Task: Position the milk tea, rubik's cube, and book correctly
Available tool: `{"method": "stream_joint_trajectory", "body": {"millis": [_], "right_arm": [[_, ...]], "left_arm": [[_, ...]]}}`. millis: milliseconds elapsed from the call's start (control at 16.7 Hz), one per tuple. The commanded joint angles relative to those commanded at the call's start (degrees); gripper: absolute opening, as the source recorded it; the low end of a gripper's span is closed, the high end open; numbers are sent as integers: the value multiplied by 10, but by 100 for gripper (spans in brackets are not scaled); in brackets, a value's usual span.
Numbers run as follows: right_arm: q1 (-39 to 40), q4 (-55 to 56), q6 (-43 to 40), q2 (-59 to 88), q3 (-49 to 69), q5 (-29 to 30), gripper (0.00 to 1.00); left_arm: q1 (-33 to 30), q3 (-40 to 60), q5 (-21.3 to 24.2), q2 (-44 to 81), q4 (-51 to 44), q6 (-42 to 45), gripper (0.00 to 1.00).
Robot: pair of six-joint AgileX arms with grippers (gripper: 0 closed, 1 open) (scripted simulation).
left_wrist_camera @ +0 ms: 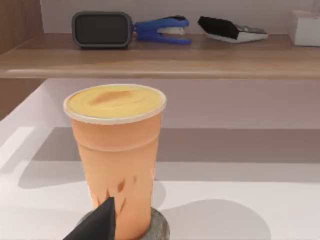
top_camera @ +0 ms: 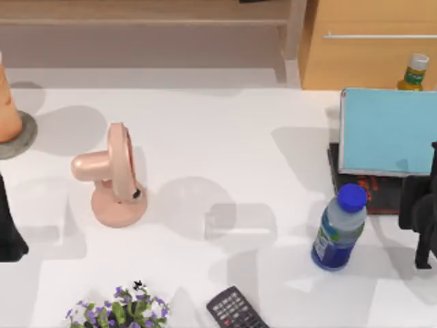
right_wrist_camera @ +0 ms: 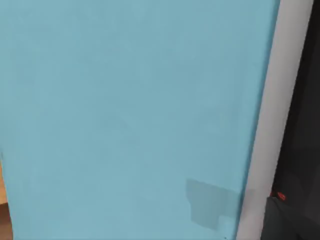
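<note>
The milk tea is a peach-orange cup standing upright on a grey round coaster at the table's far left. In the left wrist view the milk tea is close ahead. My left gripper sits at the left edge, nearer the front than the cup. The book lies at the right, its light blue face tilted up over a black part with red characters. That blue face of the book fills the right wrist view. My right gripper is at the book's near right corner. The rubik's cube is out of view.
A pink fan stands left of centre. A blue-capped bottle stands just in front of the book. A black remote and purple flowers are at the front edge. An olive-yellow bottle stands behind the book. A wooden shelf runs along the back.
</note>
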Motion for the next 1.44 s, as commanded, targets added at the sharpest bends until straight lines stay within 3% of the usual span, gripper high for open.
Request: {"method": "stream_joint_trajectory", "body": {"millis": [300,1080,1440], "right_arm": [[-3,3,-1,6,3,-1,0],[-3,3,-1,6,3,-1,98],[-3,3,-1,6,3,-1,100]], "left_arm": [[0,0,0,0,0,0,100],[0,0,0,0,0,0,100],[0,0,0,0,0,0,100]]}}
